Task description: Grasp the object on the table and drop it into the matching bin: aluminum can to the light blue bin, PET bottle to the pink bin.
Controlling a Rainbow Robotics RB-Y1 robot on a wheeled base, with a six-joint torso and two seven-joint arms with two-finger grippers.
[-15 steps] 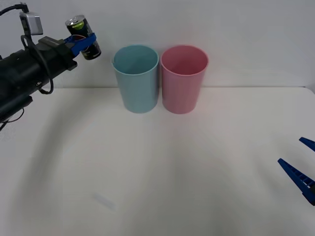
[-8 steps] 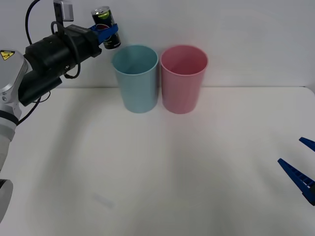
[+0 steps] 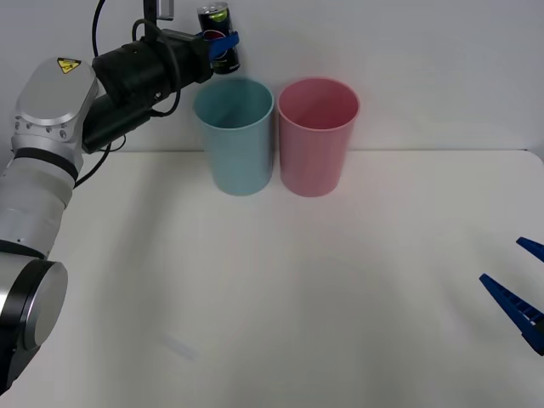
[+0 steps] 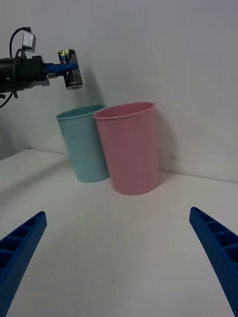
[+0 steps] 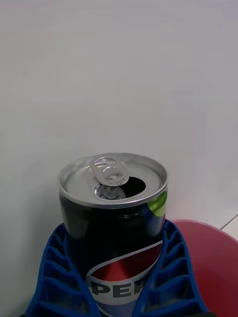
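Observation:
A small black aluminum can [image 3: 220, 38] with a silver top hangs in the air, my left gripper [image 3: 223, 42] shut on it just above the back left part of the light blue bin's [image 3: 235, 136] rim. Up close the can [image 5: 115, 218] shows an opened tab between blue fingers [image 5: 54, 272]. The pink bin [image 3: 317, 136] stands touching the light blue bin on its right. From the right wrist I see the can [image 4: 70, 69], the light blue bin [image 4: 84, 143] and the pink bin [image 4: 130, 147]. My right gripper [image 3: 517, 293] rests open at the table's right edge.
The white table [image 3: 280, 289] stretches wide in front of the two bins. A pale wall rises right behind them. A faint mark [image 3: 180, 347] lies on the tabletop at the front left.
My left arm has carried the can to the right, from well left of the light blue bin to above its rim. The right arm has not moved.

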